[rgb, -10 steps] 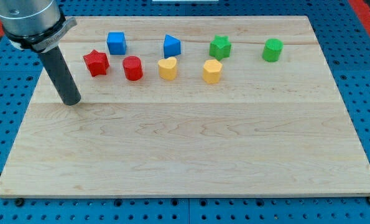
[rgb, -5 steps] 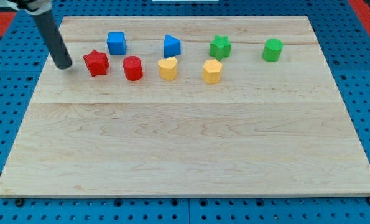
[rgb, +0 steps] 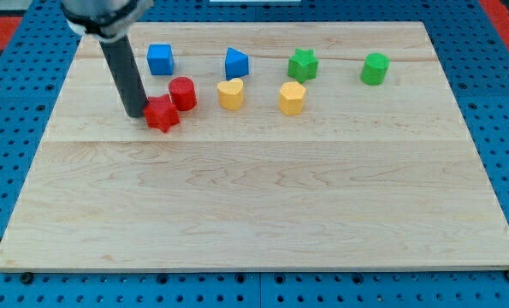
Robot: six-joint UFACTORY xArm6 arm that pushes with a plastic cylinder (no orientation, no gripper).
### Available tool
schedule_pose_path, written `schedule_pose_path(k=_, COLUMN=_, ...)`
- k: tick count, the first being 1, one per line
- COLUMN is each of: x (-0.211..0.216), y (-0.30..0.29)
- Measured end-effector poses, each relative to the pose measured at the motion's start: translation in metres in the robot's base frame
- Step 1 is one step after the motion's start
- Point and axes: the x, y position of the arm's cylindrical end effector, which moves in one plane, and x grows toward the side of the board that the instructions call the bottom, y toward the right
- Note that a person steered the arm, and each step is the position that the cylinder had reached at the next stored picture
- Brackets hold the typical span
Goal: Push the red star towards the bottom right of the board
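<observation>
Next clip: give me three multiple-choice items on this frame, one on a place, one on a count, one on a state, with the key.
1. Where is my tip relative to the red star?
A. at its left side
B. far to its right
C. below it

2. How many blocks are on the board?
A. six
B. eight
C. ten

3. The red star and the red cylinder are:
A. stacked
B. at opposite board edges
C. close together, the star lower left

Key: 1 A, the rod's end meets the star's left edge. 2 B, two each of red, blue, yellow, green. 3 C, they nearly touch.
</observation>
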Motion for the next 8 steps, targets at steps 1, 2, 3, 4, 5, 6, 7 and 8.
schedule_pose_path(k=1, x=0.011, y=0.024)
schedule_pose_path(k=2, x=-0.018, y=0.016)
schedule_pose_path(k=3, x=-0.006, y=0.041)
schedule_pose_path(k=4, x=0.047, y=0.086)
schedule_pose_path(k=5, x=0.085, y=0.137)
schedule_pose_path(k=6, x=0.060, y=0.122)
schedule_pose_path(k=7, x=0.041, y=0.102)
schedule_pose_path(k=8, x=0.021, y=0.086)
